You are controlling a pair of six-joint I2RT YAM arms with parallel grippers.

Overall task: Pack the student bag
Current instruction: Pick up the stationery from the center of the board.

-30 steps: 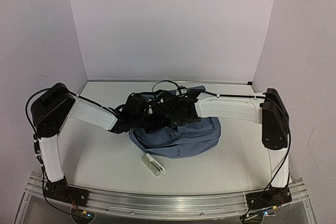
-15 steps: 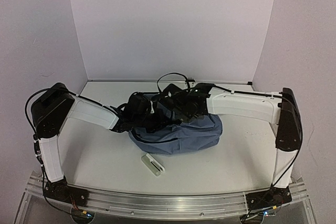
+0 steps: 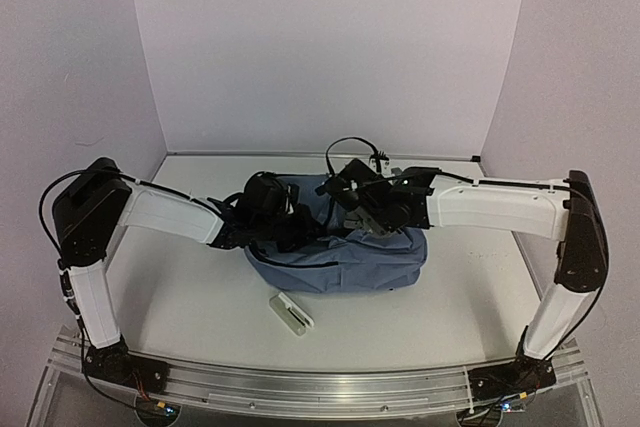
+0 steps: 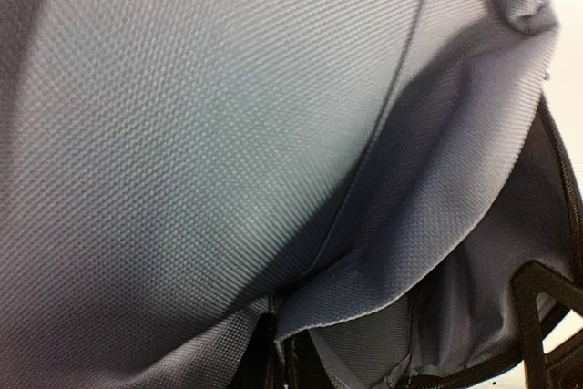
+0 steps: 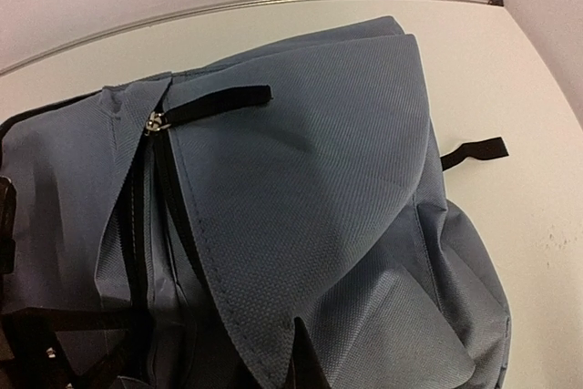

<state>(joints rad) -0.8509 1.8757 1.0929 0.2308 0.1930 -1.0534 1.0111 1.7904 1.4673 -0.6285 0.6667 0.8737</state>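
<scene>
Bag, place: the student bag lies in the middle of the table, both arms reaching over its top.
Bag, look: slate-blue woven fabric, soft and slumped, with a dark seam line across its near face. In the right wrist view a broad flap rises toward the camera, and a black pull strap runs from a metal zipper slider at the flap's 10 o'clock. A short black tab sticks out at 3 o'clock onto the table.
Bag, opening: the left wrist view fills with weave. A fold gapes at 5 o'clock onto a darker inside, with a black zipper edge down the right border.
Left gripper: the left gripper sits at the bag's 10 o'clock, buried among black straps and cloth. Its fingers stand nearly shut; I cannot tell whether they have cloth between them.
Right gripper: the right gripper sits on the bag's top at 2 o'clock. Only a dark sliver shows at the foot of its own view, where the flap ends. I cannot tell whether it has hold of the flap.
Surface: a white tabletop with a metal rail along the near edge. A small white oblong item lies just off the bag at 7 o'clock.
Room: plain pale walls on three sides.
Hard to see: the bag's far side is hidden behind the wrists.
</scene>
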